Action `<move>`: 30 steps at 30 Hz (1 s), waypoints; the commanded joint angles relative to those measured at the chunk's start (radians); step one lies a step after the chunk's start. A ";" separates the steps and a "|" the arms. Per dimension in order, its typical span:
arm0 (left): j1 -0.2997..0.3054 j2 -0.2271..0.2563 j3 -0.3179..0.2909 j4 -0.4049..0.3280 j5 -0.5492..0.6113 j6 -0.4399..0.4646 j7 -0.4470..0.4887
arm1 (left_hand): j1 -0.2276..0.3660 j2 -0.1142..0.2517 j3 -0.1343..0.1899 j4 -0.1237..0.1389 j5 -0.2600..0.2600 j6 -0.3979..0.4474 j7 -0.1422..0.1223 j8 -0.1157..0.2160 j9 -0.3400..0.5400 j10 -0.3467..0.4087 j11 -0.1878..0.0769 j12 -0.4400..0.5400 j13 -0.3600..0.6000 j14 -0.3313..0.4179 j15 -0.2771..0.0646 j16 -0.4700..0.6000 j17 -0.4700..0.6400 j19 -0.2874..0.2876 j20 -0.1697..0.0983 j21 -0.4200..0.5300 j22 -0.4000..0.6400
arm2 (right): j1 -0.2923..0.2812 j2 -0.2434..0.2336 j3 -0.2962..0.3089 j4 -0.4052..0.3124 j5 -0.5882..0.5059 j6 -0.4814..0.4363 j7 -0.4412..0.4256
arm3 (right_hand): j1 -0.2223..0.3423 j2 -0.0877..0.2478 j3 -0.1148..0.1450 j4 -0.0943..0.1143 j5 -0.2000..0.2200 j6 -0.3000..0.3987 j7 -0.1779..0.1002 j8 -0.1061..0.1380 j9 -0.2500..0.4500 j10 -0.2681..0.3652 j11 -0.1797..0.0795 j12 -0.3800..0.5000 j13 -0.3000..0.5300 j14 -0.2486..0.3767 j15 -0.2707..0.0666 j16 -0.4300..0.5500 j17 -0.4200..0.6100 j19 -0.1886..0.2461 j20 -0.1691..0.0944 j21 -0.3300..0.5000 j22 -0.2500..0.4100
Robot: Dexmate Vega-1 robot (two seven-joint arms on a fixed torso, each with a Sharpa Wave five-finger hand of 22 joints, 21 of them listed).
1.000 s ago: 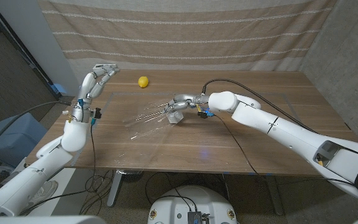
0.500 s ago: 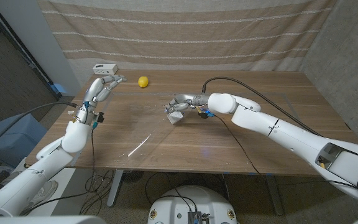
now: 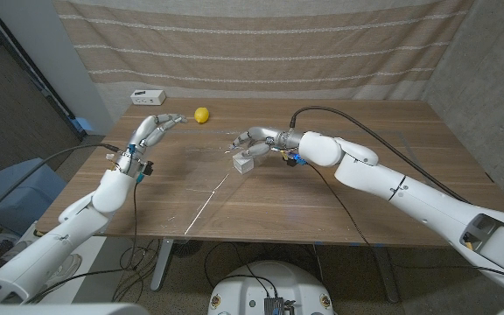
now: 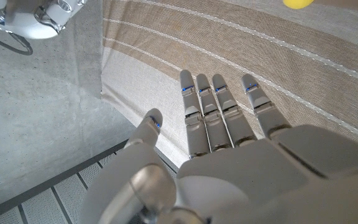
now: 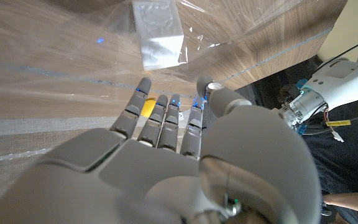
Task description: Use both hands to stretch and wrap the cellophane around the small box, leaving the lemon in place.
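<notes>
White device [image 3: 148, 95]: we see it at the far left corner of the table [image 3: 366, 201], well to the left of the small box and beyond the left hand.

Left hand [image 3: 153, 131]: we see it raised over the table's left part, well left of the small box, fingers partly curled, grasping nothing. In the left wrist view the same hand [image 4: 229, 143] shows released, its fingers [image 4: 219, 106] reaching toward the striped curtain [image 4: 260, 56].

Lemon [image 3: 201, 115]: it lies on the table, left of the small box and farther back, apart from both hands. It also shows in the left wrist view [image 4: 298, 3] and, partly hidden by fingers, in the right wrist view [image 5: 146, 107].

Cellophane [image 3: 204, 188]: a clear sheet lying on the table, reaching from the small box toward the near edge on the box's left side, with one bright crease running through it. In the right wrist view the film [image 5: 216, 25] lies over and around the box.

Small box [image 3: 246, 162]: white, on the table near its middle, just under the right hand. In the right wrist view [image 5: 159, 34] it sits beyond the fingertips.

Right hand [image 3: 254, 142]: it hovers just above the small box, fingers extended leftward. In the right wrist view [image 5: 166, 162] the fingers [image 5: 160, 121] are straight and slightly apart; we cannot tell whether they touch the film.
</notes>
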 commanded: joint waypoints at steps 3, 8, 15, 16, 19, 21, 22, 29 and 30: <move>-0.081 -0.011 0.072 0.101 -0.093 -0.033 -0.126 | -0.016 0.030 0.003 0.028 0.004 -0.003 0.006 -0.001 0.003 -0.002 0.013 -0.001 0.002 0.006 0.007 0.003 0.007 0.004 0.012 0.007 0.007 | -0.083 -0.058 0.023 -0.146 -0.235 -0.049 -0.046 | 0.034 -0.032 -0.002 0.013 0.006 -0.231 -0.053 -0.005 0.001 -0.191 -0.037 -0.013 0.008 -0.138 0.017 -0.021 0.018 -0.072 -0.004 -0.064 0.006; -0.138 -0.015 0.113 0.161 -0.186 -0.047 -0.258 | -0.012 0.079 0.028 0.056 0.011 -0.015 0.010 -0.005 0.004 -0.009 0.014 -0.004 0.003 0.003 0.012 0.000 0.009 0.005 0.017 0.011 0.009 | -0.122 -0.071 0.012 -0.194 -0.345 -0.118 -0.028 | 0.029 -0.048 -0.037 0.018 -0.017 -0.314 -0.066 0.003 0.002 -0.281 -0.044 -0.009 0.009 -0.234 0.040 -0.026 0.019 -0.117 -0.016 -0.102 0.007; -0.195 -0.021 0.149 0.213 -0.253 -0.060 -0.378 | -0.005 0.086 0.050 0.070 0.016 -0.024 0.012 -0.007 0.005 -0.016 0.017 -0.008 0.004 0.001 0.020 -0.003 0.007 0.007 0.021 0.014 0.011 | -0.174 -0.068 0.009 -0.221 -0.437 -0.160 -0.030 | 0.014 -0.075 -0.065 0.022 -0.043 -0.344 -0.069 0.006 0.002 -0.303 -0.050 -0.002 0.009 -0.244 0.038 -0.018 0.017 -0.112 -0.019 -0.111 0.007; -0.205 -0.023 0.154 0.222 -0.260 -0.061 -0.394 | -0.004 0.085 0.052 0.073 0.016 -0.028 0.008 -0.009 0.005 -0.016 0.019 -0.008 0.004 0.001 0.020 -0.003 0.007 0.007 0.021 0.014 0.011 | -0.180 -0.066 0.011 -0.222 -0.437 -0.162 -0.027 | 0.002 -0.090 -0.079 0.026 -0.049 -0.346 -0.068 0.009 0.002 -0.304 -0.049 0.001 0.009 -0.239 0.036 -0.013 0.017 -0.106 -0.020 -0.112 0.007; -0.233 -0.028 0.170 0.250 -0.286 -0.070 -0.449 | -0.006 0.080 0.055 0.079 0.016 -0.028 0.009 -0.008 0.005 -0.015 0.021 -0.007 0.004 0.004 0.023 -0.002 0.007 0.012 0.020 0.017 0.012 | -0.196 -0.063 0.013 -0.227 -0.445 -0.168 -0.020 | -0.026 -0.110 -0.106 0.037 -0.054 -0.348 -0.067 0.013 0.002 -0.301 -0.051 0.007 0.009 -0.236 0.033 -0.007 0.018 -0.092 -0.021 -0.113 0.007; -0.249 -0.029 0.179 0.265 -0.303 -0.074 -0.485 | -0.008 0.077 0.057 0.085 0.015 -0.034 0.008 -0.009 0.006 -0.017 0.021 -0.008 0.004 0.009 0.027 -0.001 0.007 0.020 0.019 0.021 0.012 | -0.204 -0.061 0.013 -0.230 -0.454 -0.174 -0.013 | -0.033 -0.116 -0.116 0.039 -0.053 -0.337 -0.071 0.020 0.002 -0.297 -0.051 0.011 0.008 -0.229 0.029 -0.003 0.018 -0.080 -0.023 -0.112 0.008; -0.256 -0.028 0.182 0.270 -0.310 -0.074 -0.500 | -0.009 0.076 0.058 0.088 0.015 -0.036 0.009 -0.010 0.006 -0.019 0.022 -0.009 0.004 0.013 0.030 0.001 0.007 0.021 0.019 0.022 0.012 | -0.209 -0.060 0.012 -0.233 -0.459 -0.178 -0.009 | -0.032 -0.116 -0.118 0.038 -0.052 -0.332 -0.076 0.022 0.002 -0.294 -0.050 0.013 0.008 -0.228 0.028 -0.002 0.018 -0.076 -0.024 -0.112 0.008; -0.290 -0.028 0.203 0.295 -0.385 -0.047 -0.621 | -0.018 0.070 0.061 0.111 0.012 -0.042 0.013 -0.009 0.006 -0.019 0.029 -0.009 0.005 0.036 0.033 0.007 0.008 0.050 0.011 0.036 0.014 | -0.237 -0.060 0.005 -0.230 -0.490 -0.164 -0.015 | -0.015 -0.104 -0.119 0.033 -0.046 -0.313 -0.089 0.030 0.002 -0.292 -0.058 0.016 0.008 -0.229 0.025 0.000 0.018 -0.072 -0.033 -0.117 0.008; -0.296 -0.029 0.207 0.299 -0.393 -0.043 -0.639 | -0.020 0.070 0.061 0.114 0.011 -0.042 0.012 -0.009 0.007 -0.017 0.029 -0.008 0.005 0.036 0.034 0.007 0.008 0.052 0.011 0.038 0.014 | -0.242 -0.060 0.004 -0.229 -0.496 -0.161 -0.021 | -0.011 -0.101 -0.119 0.032 -0.045 -0.311 -0.091 0.031 0.002 -0.294 -0.059 0.015 0.007 -0.234 0.025 -0.001 0.018 -0.075 -0.036 -0.119 0.008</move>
